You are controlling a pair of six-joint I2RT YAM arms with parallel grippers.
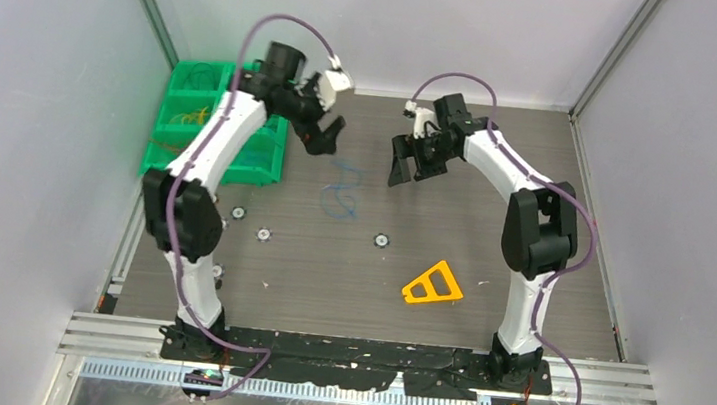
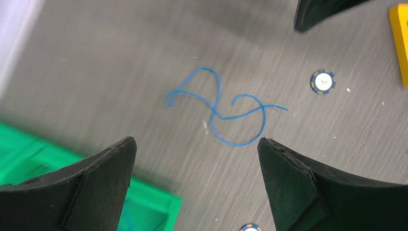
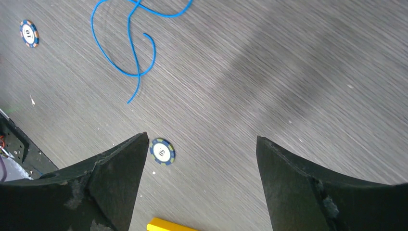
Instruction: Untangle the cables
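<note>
The cables (image 1: 340, 189) lie on the table (image 1: 488, 266) between left claw (image 1: 325, 139) and right claw (image 1: 413, 166).

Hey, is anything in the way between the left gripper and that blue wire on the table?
Nothing visible. The blue wire lies on bare table in front of the open left gripper; the nearest poker chip sits off to one side, apart from it.

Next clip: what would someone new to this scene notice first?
A thin blue cable lies looped in the middle of the grey table. The left gripper and right gripper hang open on either side of it, holding nothing. A bright green bin sits at the far left, and an orange triangle lies nearer the bases.
</note>
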